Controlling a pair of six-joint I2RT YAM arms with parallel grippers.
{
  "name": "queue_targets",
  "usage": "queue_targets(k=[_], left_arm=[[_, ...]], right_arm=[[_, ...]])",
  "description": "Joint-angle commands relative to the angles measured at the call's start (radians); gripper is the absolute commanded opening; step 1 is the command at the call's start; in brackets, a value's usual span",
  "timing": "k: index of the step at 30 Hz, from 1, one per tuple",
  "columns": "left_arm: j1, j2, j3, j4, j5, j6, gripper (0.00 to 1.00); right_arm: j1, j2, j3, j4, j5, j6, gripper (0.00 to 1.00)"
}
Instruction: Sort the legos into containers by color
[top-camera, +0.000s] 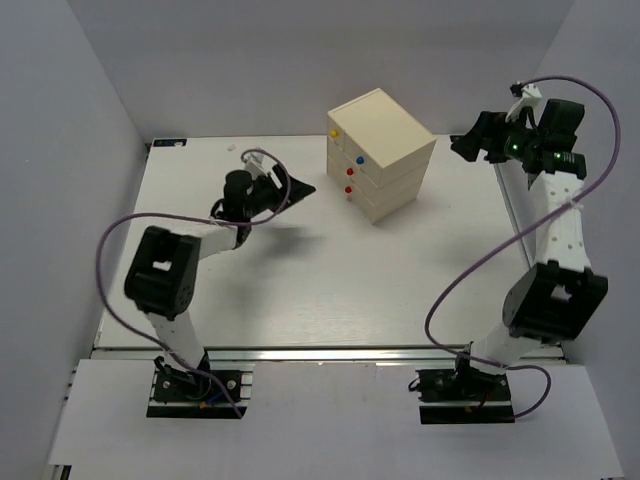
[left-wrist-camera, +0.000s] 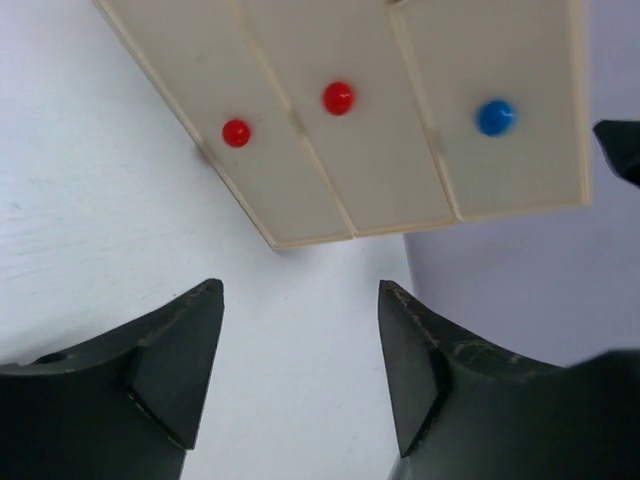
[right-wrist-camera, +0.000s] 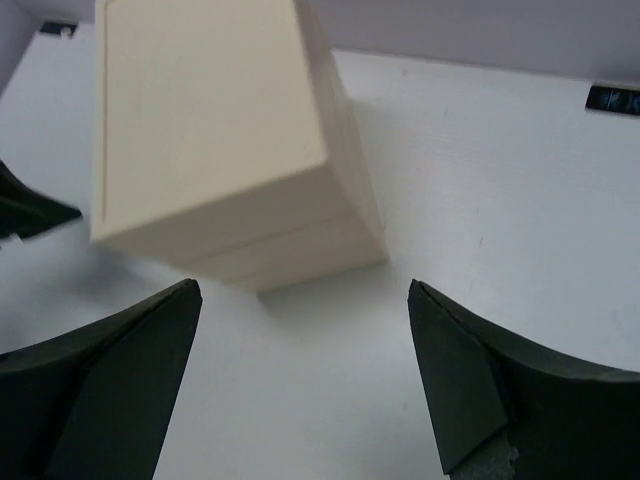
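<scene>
The containers are the drawers of a cream chest at the back middle of the table, and every drawer front sits flush. The front carries a yellow knob, a blue knob and two red knobs. No legos show in any view. My left gripper is open and empty just left of the chest, facing the drawer fronts. To the chest's right, my right gripper hovers open and empty, looking at the plain side of the chest between its fingers.
Grey walls close in the white table on the left, back and right. Purple cables loop from both arms. In the right wrist view a tip of the left gripper's dark finger shows past the chest.
</scene>
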Motion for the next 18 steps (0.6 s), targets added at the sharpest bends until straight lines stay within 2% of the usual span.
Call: queue_targets(k=[1, 2, 3, 4, 5, 6, 7, 11, 14, 18], left_arm=[[-0.006, -0.281, -0.021, -0.310, -0.017, 0.320, 0.76], [-0.015, -0.337, -0.034, -0.384, -0.040, 0.431, 0.82], [-0.015, -0.452, -0.078, -0.466, -0.050, 0.466, 0.84], [-0.015, -0.511, -0.104, -0.498, -0.048, 0.494, 0.90], [-0.015, -0.570, -0.132, -0.524, -0.047, 0.537, 0.91], [-0.003, -0.635, -0.185, -0.574, -0.039, 0.558, 0.98], [-0.003, -0.765, -0.208, -0.605, -0.045, 0.577, 0.98], [-0.003, -1.072, -0.329, -0.752, -0.119, 0.692, 0.98], [-0.003, -1.233, -0.405, -0.798, -0.192, 0.727, 0.98], [-0.018, -1.287, -0.409, -0.829, -0.260, 0.753, 0.98]], right_arm=[[0.041, -0.240, -0.237, -0.019, 0.115, -0.126, 0.89], [0.047, -0.287, -0.309, -0.034, 0.131, -0.161, 0.89], [0.065, -0.371, -0.433, -0.046, 0.144, -0.160, 0.89], [0.070, -0.413, -0.490, -0.069, 0.149, -0.163, 0.89], [0.079, -0.456, -0.544, -0.079, 0.148, -0.160, 0.89], [0.084, -0.545, -0.596, -0.082, 0.151, -0.151, 0.89], [0.087, -0.588, -0.688, -0.083, 0.151, -0.142, 0.89], [0.085, -0.812, -0.874, -0.042, 0.155, -0.094, 0.89], [0.085, -0.963, -0.994, 0.005, 0.135, -0.088, 0.89], [0.084, -1.079, -1.112, 0.071, 0.143, -0.051, 0.89]])
